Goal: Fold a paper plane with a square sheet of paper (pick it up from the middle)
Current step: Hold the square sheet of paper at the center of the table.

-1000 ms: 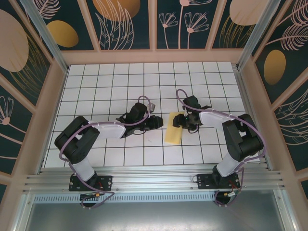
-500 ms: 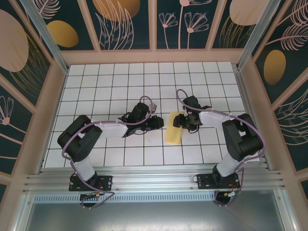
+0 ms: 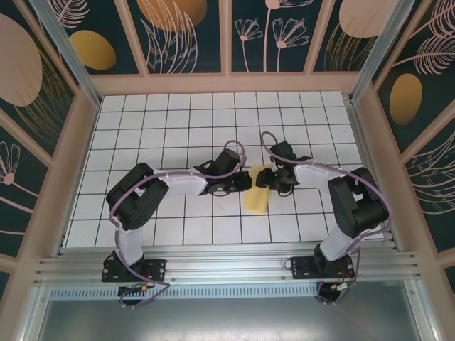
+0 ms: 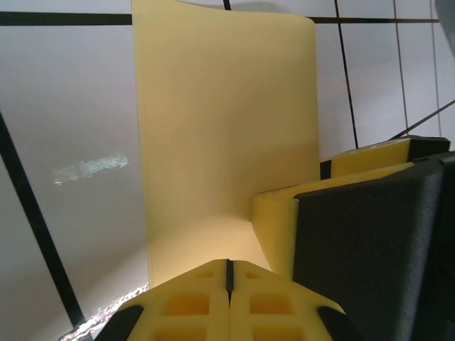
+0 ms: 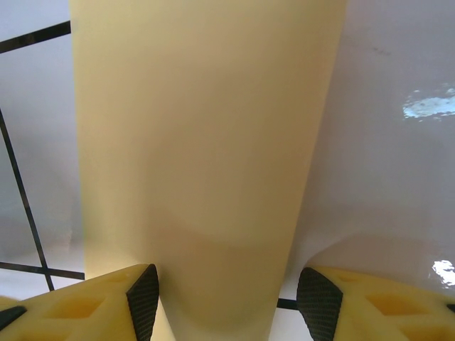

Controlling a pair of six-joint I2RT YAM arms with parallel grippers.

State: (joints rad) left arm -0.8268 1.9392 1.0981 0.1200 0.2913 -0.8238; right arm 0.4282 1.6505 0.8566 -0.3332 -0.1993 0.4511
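The square sheet of paper [image 3: 256,197], folded to a strip, lies on the bench [image 3: 178,128], long axis near-to-far — left tool [image 3: 248,180] closed at its left edge, right tool [image 3: 272,177] open astride its far end.

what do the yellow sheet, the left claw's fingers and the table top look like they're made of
sheet: thin matte pale-yellow paper, it seems; its far edge curls softly.
left claw fingers: likely moulded yellow plastic, with recessed pockets.
table: hard glossy white surface with black grid lines, judging by glare patches; tile or laminate, can't tell.
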